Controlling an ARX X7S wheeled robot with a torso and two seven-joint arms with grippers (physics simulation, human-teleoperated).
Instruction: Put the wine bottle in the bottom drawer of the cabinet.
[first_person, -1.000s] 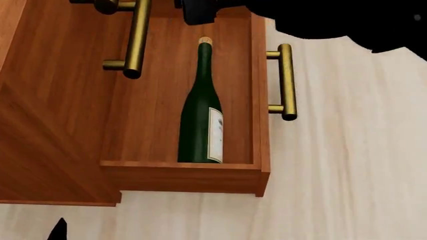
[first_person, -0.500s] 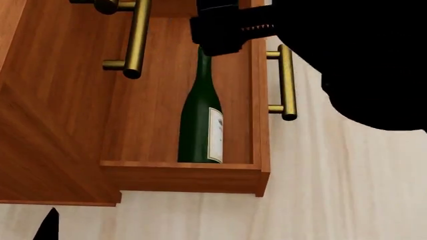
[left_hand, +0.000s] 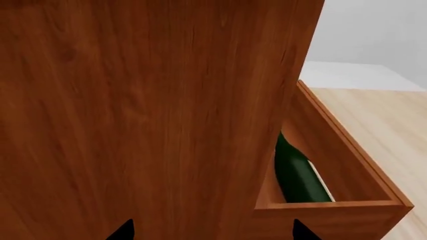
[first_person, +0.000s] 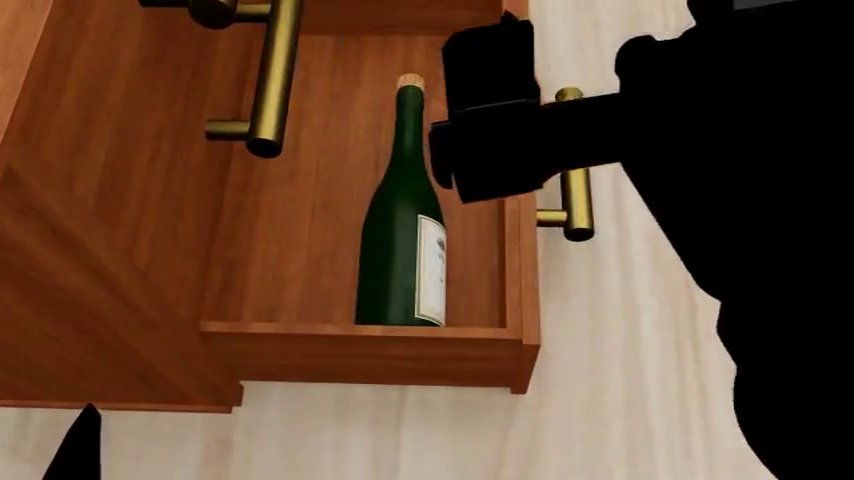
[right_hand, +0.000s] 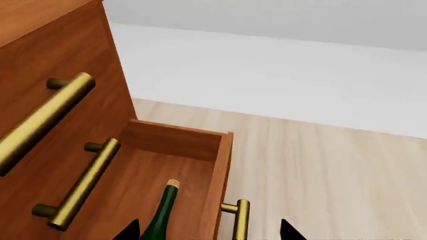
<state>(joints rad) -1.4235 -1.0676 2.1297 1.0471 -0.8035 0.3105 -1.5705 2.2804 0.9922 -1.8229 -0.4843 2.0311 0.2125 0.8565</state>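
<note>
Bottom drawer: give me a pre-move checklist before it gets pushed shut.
1. Wine bottle lies inside the bottom drawer: ok.
2. Bottle free of any grip: ok.
3. Cork end inside the drawer walls: ok.
4. Drawer open, brass handle reachable: ok, though the right arm partly covers it.
5. Right gripper state: open.
6. Left gripper away from the drawer opening, facing the cabinet side: ok.

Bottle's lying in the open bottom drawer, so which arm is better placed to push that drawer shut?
Right. Its gripper hangs just by the bottom drawer's handle, above the wine bottle. The left gripper sits low beside the cabinet, away from the drawer front.
</note>
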